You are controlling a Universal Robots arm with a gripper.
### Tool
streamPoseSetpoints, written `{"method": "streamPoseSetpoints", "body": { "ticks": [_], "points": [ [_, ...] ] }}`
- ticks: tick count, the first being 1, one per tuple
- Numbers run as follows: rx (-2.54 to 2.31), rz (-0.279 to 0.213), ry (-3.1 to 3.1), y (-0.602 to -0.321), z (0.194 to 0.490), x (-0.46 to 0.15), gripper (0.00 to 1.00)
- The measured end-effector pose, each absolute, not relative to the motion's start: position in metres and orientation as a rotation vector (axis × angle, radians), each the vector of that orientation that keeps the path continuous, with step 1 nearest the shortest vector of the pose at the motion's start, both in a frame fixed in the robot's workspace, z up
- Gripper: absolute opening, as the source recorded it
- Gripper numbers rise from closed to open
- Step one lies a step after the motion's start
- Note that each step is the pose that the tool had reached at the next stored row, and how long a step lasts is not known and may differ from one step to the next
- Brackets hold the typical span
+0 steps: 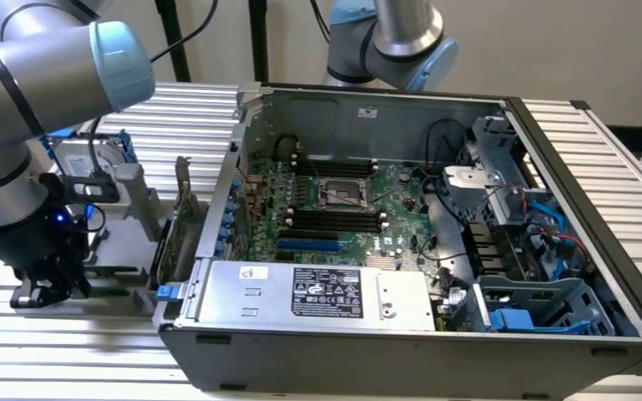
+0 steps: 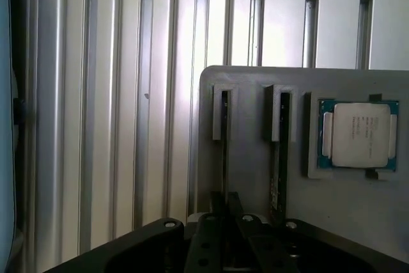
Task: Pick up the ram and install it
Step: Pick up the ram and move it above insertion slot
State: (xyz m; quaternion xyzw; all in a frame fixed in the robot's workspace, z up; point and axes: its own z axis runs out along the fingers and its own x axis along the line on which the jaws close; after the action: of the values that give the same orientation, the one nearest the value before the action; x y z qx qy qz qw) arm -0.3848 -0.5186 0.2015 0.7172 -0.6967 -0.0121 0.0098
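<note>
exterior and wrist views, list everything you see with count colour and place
table: one, silver slats, under everything
computer case: one, grey, on the table
motherboard: one, green, inside the case
power supply: one, silver, case's near edge
expansion card: one, green, upright beside the case, exterior view's left
holder: one, grey, on the table
ram: apparently two, dark, on edge in holder slots
processor: one, silver, in holder recess
working arm: one, grey and blue, exterior view's left
second arm: one, grey and blue, behind the case
gripper: one, black, over a ram slot

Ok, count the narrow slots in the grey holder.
2: one slot right beside the processor, the other farther from it. The gripper covers part of the holder, so more may hide.
</note>
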Motion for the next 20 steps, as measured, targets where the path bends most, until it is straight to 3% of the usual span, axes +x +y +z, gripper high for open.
{"method": "streamPoseSetpoints", "body": {
  "ticks": [20],
  "points": [
    [2.239, -0.038, -2.175, -0.515, 0.282, -0.382, 0.14]
  ]
}}
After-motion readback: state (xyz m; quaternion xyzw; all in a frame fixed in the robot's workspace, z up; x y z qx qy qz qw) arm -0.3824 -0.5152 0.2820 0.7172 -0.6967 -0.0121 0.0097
